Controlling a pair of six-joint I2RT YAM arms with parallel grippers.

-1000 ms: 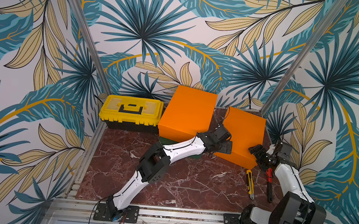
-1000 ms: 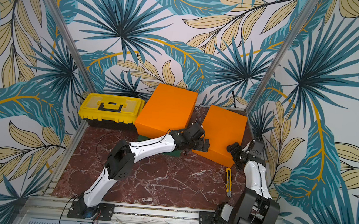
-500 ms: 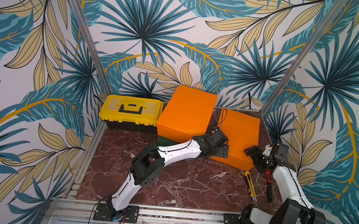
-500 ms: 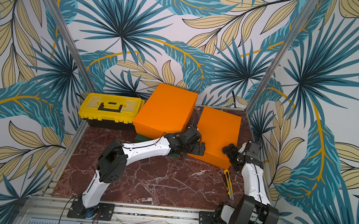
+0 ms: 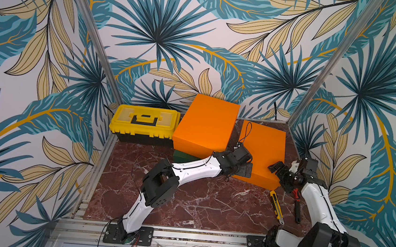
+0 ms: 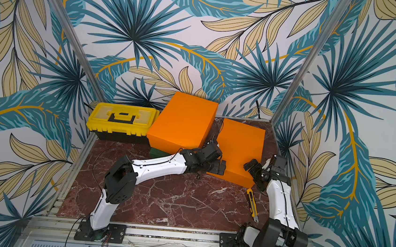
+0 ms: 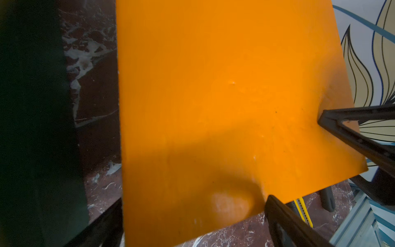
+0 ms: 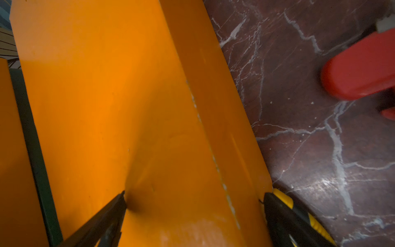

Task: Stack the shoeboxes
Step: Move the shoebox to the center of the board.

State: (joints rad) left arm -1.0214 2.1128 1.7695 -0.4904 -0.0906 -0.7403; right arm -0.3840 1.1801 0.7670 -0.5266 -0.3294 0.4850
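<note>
Straddling orange shoebox (image 8: 96,96), seemingly: right gripper (image 8: 194,193).

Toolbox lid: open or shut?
Shut: the yellow toolbox lid sits flat on its black base, with the handle folded down.

Toolbox (image 5: 144,122) left of stacked shoeboxes (image 5: 205,127)

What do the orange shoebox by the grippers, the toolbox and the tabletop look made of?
Orange shoebox: likely matte cardboard; sharp folded edges, scuffed lid seam.
Toolbox: moulded plastic, glossy; ribbed yellow lid, black base.
Tabletop: red marble or marble print; white veins.
</note>
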